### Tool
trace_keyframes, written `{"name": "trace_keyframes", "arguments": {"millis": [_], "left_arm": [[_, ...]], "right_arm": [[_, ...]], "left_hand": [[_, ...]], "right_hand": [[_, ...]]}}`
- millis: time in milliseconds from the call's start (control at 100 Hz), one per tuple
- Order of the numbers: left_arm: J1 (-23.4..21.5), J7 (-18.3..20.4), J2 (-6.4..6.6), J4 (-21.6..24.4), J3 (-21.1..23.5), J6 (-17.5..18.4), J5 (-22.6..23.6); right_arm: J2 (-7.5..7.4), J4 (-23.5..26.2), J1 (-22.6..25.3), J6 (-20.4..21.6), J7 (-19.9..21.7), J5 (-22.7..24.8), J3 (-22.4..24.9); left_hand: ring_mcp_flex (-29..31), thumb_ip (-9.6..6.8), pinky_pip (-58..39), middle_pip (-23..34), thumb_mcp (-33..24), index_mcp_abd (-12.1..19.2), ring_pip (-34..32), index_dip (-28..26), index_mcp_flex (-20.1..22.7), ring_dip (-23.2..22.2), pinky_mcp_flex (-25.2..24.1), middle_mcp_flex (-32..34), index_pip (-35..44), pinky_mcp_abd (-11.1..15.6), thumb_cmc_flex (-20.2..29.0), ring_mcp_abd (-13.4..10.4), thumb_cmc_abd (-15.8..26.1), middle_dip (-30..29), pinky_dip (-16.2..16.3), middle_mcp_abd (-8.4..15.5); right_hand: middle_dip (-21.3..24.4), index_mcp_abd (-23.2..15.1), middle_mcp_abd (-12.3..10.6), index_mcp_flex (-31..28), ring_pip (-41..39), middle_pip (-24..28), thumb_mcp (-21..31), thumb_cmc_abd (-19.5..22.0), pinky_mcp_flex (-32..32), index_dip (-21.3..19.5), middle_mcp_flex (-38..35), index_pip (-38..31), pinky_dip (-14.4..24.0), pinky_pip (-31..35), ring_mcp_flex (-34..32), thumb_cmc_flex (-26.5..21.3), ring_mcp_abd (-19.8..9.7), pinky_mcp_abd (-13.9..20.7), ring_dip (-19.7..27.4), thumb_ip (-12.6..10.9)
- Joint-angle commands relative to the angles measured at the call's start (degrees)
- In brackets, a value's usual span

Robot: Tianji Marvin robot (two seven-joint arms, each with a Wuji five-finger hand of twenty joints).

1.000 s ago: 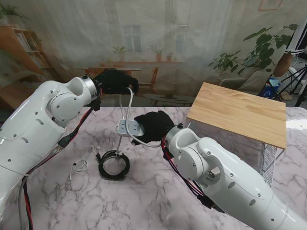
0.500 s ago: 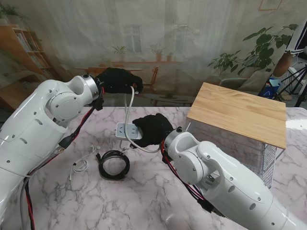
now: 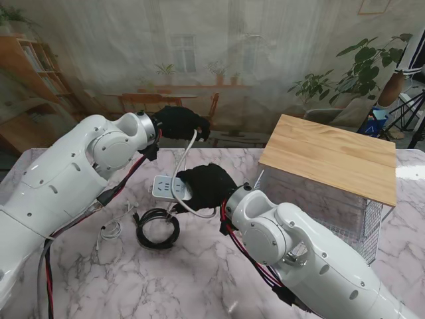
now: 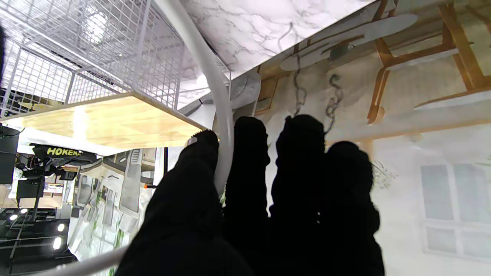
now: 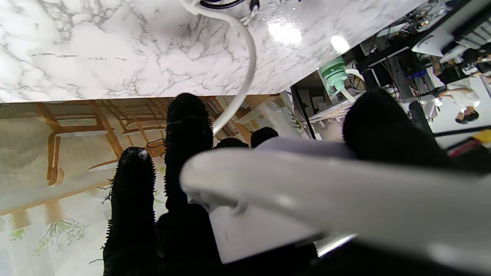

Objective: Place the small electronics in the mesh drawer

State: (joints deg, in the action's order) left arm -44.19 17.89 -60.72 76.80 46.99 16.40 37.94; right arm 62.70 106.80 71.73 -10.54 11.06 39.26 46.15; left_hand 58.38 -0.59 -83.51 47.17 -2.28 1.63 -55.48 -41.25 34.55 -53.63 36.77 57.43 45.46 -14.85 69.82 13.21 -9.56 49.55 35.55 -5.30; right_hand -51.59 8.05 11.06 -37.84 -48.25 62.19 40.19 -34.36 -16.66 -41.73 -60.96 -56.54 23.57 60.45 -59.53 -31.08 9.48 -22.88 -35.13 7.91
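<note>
1. Fingers [image 4: 199,168] of the left hand [image 3: 179,123] pinch the white cord [image 3: 180,166], held above the tabletop [image 3: 80,266].
2. Right hand [image 3: 207,185] grips the white power strip [image 3: 164,188]; its fingers hide only the right end.
3. Black coiled cable [image 3: 158,228] and thin white cable [image 3: 111,229] lie on the marble nearer to me.
4. Mesh drawer [image 3: 368,222] sits right, under a wooden top [image 3: 329,156], its inside mostly hidden.

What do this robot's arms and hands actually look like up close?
Both arms are glossy white, rounded shells with small dark screw holes and silver rings at the wrists. Red and black cables run along the outside of each. The left hand and right hand are five-fingered, covered in fuzzy black fabric gloves.
</note>
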Motion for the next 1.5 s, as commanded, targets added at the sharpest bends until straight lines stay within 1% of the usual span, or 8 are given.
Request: {"name": "trace_keyframes", "arguments": {"millis": [0,350,560,830,1060,1330,1430,1490], "left_arm": [[0.98,1.03,-1.03,-0.83,-1.40,-0.45,-0.44],[4.54,1.88,-1.57,-7.22,-10.88,0.40,-1.66],[5.43,1.51,-1.91,-10.55,-14.66,1.01,-2.39],[5.18,0.84,-1.66,-11.50,-16.15,3.35,-1.49],[5.42,0.72,-1.43,-12.54,-17.11,3.74,-0.51],[5.12,0.54,-1.13,-12.94,-18.24,4.87,0.33],[4.16,-1.05,-1.03,-12.60,-17.50,5.53,1.97],[3.42,-1.69,-0.97,-12.39,-16.61,5.23,2.70]], "right_arm": [[0.25,1.16,1.25,0.51,-0.84,-0.33,0.37],[0.65,3.31,5.04,0.58,-3.79,-1.47,3.92],[1.04,4.03,6.11,-0.43,-5.57,-1.91,5.55],[1.64,4.48,7.21,-2.42,-8.26,-2.22,7.67],[2.17,4.69,8.16,-4.16,-10.83,-2.15,9.70],[2.72,4.26,7.96,-6.08,-12.95,-2.18,10.76],[2.83,4.08,7.61,-7.15,-12.64,-3.54,11.15],[2.88,3.94,7.50,-7.52,-12.66,-3.84,11.25]], "left_hand": [[-0.43,-1.89,-2.07,2.09,-0.75,4.67,-1.45,-1.81,1.20,-1.06,-0.30,1.27,3.15,1.19,3.49,1.18,3.72,1.16,0.85,-0.01],[-0.36,-1.83,-2.13,2.18,-0.68,4.88,-1.57,-1.58,1.41,-1.09,-0.21,1.38,3.10,1.17,3.50,1.13,3.55,1.20,0.98,0.04],[-0.57,-1.79,-1.99,2.12,-0.66,4.91,-1.48,-1.04,1.53,-1.08,-0.48,1.22,2.79,1.01,3.49,1.26,3.67,1.21,1.00,0.04],[-1.10,-1.70,-1.56,1.94,-0.47,4.94,-1.12,0.42,1.39,-1.02,-1.04,0.90,2.08,1.14,3.44,1.24,3.69,1.20,0.97,0.38],[-1.57,-1.68,-1.18,1.68,-0.38,4.79,-0.70,1.69,1.38,-0.95,-1.56,0.55,1.71,1.13,3.51,1.41,3.79,1.13,0.95,0.37],[-1.71,-1.69,-1.17,1.54,-0.29,4.61,-0.50,2.35,1.24,-0.93,-1.54,0.53,1.99,1.19,3.54,1.47,3.62,1.08,1.05,0.41],[-3.47,-1.49,2.06,-2.47,-0.04,2.99,4.64,7.00,-0.37,1.55,-3.29,-0.52,-0.02,2.02,2.84,1.71,3.31,-1.69,-0.09,1.83],[-8.06,-1.43,7.46,-11.83,0.42,0.95,11.81,12.27,-2.85,4.85,-7.19,-5.58,-6.64,3.05,-1.57,1.63,2.22,-8.33,-1.83,1.51]], "right_hand": [[-0.80,-10.16,0.03,-8.21,-4.71,5.78,11.33,10.37,-0.22,0.38,-4.52,-2.95,0.14,0.83,-1.91,-9.86,-2.12,0.45,-0.12,-0.31],[-0.85,-9.78,0.13,-8.09,-4.84,5.85,11.10,10.76,-0.38,0.39,-4.63,-2.95,0.20,1.04,-2.11,-10.15,-1.90,0.20,-0.16,-0.11],[-0.87,-9.31,0.05,-8.03,-5.01,5.93,11.03,10.89,-0.60,0.44,-4.87,-2.97,0.24,1.18,-2.54,-10.34,-1.80,0.04,-0.18,0.02],[-0.83,-8.75,0.11,-8.07,-5.22,5.97,10.86,11.12,-0.75,0.59,-5.20,-3.01,0.24,1.26,-2.93,-10.56,-1.47,-0.33,-0.19,0.27],[-0.81,-8.28,0.79,-7.87,-5.31,5.97,10.41,11.43,-0.66,0.82,-5.16,-2.91,0.15,1.16,-2.97,-11.06,-1.22,-0.72,-0.17,0.51],[-0.82,-8.21,0.50,-7.67,-5.51,6.12,9.93,11.88,-0.65,0.90,-5.32,-2.87,0.09,1.12,-3.19,-11.27,-1.14,-0.97,-0.18,0.71],[-0.79,-8.16,0.35,-7.47,-5.38,6.04,9.62,12.21,-0.35,1.11,-5.15,-2.64,0.02,0.97,-2.93,-11.42,-1.13,-0.86,-0.12,0.83],[-0.78,-8.11,0.27,-7.53,-5.42,6.03,9.38,12.29,-0.35,1.27,-5.10,-2.55,0.03,0.99,-2.87,-11.49,-0.98,-0.91,-0.14,0.89]]}}
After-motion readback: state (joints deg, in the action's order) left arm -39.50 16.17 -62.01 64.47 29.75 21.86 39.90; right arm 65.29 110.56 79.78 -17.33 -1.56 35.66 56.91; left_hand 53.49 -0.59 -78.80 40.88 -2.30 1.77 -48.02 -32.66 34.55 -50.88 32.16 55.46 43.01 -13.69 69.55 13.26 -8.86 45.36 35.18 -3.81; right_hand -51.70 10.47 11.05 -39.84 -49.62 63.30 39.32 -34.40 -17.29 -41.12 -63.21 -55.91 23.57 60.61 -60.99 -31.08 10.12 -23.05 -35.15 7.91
